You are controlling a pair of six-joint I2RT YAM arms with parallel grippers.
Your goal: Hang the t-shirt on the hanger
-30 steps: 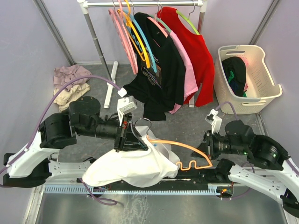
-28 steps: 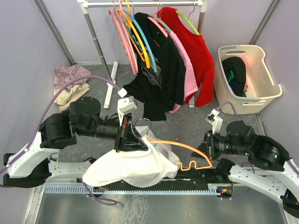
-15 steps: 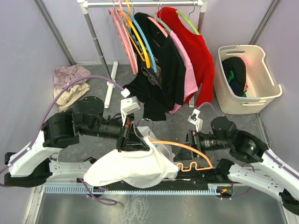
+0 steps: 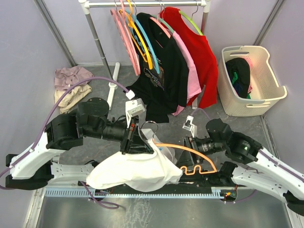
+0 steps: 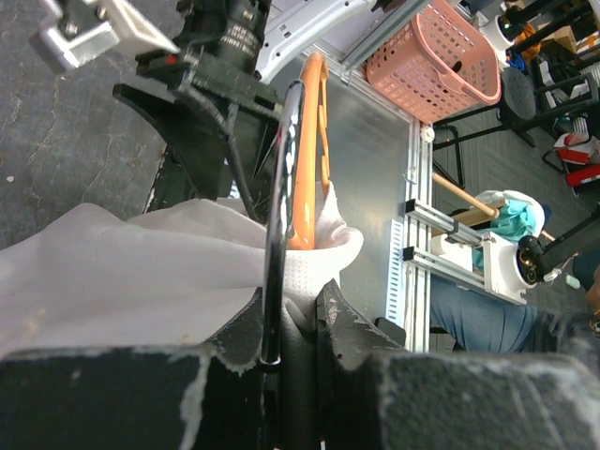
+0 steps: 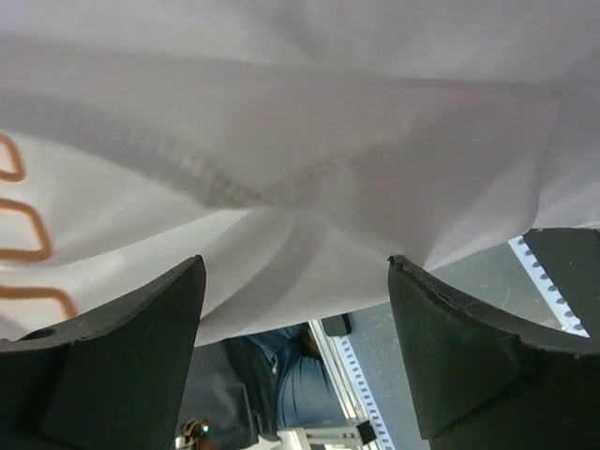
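Observation:
The white t-shirt (image 4: 133, 168) hangs bunched below my left gripper (image 4: 137, 142). The orange hanger (image 4: 190, 153) sticks out of the cloth to the right, its wavy bar (image 4: 195, 169) bare. In the left wrist view my left gripper (image 5: 300, 328) is shut on the hanger's metal hook (image 5: 277, 216) and the t-shirt's neck cloth (image 5: 122, 272), with the orange arch (image 5: 305, 169) rising out of it. My right gripper (image 4: 188, 144) is open, right by the hanger's bare arm. In its own view the open right gripper (image 6: 295, 347) faces the t-shirt (image 6: 300, 131), and the wavy bar (image 6: 19, 225) shows in front of the cloth.
A clothes rack (image 4: 142, 4) at the back holds black, pink and red shirts and several coloured hangers. A cream laundry basket (image 4: 249, 78) stands at the right. A pile of clothes (image 4: 70, 85) lies at the left. A black rail (image 4: 190, 180) runs along the near edge.

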